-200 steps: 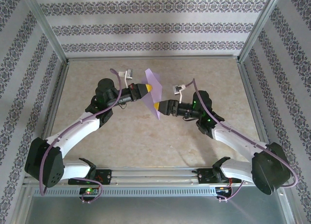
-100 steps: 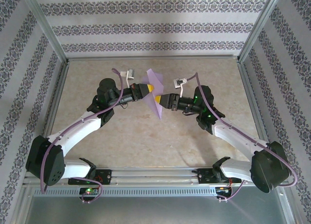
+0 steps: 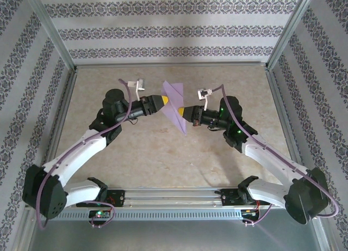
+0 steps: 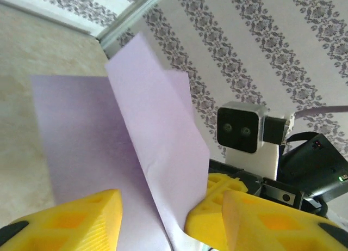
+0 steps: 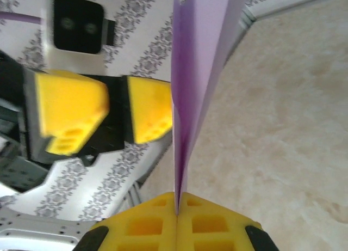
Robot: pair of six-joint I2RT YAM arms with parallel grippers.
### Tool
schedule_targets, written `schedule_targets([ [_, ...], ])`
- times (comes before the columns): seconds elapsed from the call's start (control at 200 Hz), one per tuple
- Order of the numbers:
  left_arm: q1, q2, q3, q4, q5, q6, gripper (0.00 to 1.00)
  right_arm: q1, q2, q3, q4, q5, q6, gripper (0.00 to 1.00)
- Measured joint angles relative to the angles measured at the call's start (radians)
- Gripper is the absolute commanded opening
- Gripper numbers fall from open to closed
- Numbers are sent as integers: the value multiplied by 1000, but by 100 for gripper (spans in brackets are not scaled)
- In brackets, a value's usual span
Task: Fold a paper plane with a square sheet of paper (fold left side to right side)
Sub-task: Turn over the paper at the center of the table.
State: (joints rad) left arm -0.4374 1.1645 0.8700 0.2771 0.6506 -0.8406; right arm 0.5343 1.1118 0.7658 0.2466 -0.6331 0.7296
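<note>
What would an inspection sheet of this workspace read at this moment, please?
Surface: beige marbled table top, bare and flat.
Job's things: purple paper, partly folded, held edge-up in the air above the table, with layers meeting in a crease.
Clutter: nothing seen.
Grippers: right gripper shut on the paper's lower edge; left gripper open, close beside the paper and not clamping it.
Cables: a purple cable runs back from the right wrist and another purple cable from the left wrist; neither touches the paper.
Surroundings: patterned wallpaper walls on three sides, metal frame posts, mounting rail at the near edge.
</note>
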Motion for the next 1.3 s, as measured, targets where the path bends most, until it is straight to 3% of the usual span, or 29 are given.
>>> schedule_targets([
  [0.145, 20, -118, 0, -145, -127, 79, 57, 76, -16, 104, -265, 167, -166, 4],
  [0.315, 21, -243, -3, -320, -344, 156, 58, 246, 40, 286, -605, 552, -369, 4],
  [0.545, 21, -392, -53, -484, -640, 168, 59, 431, 335, 455, -951, 1102, -503, 5],
  [0.715, 27, -435, -72, -560, -759, 166, 60, 504, 588, 537, -1115, 1353, -547, 5],
  [0.954, 27, -424, -72, -574, -783, 166, 60, 536, 874, 627, -1221, 1464, -566, 13],
  [1.079, 29, -407, -72, -576, -782, 166, 60, 542, 959, 647, -1239, 1447, -573, 14],
  [1.299, 34, -386, -72, -577, -755, 166, 60, 544, 991, 660, -1241, 1339, -580, 29],
])
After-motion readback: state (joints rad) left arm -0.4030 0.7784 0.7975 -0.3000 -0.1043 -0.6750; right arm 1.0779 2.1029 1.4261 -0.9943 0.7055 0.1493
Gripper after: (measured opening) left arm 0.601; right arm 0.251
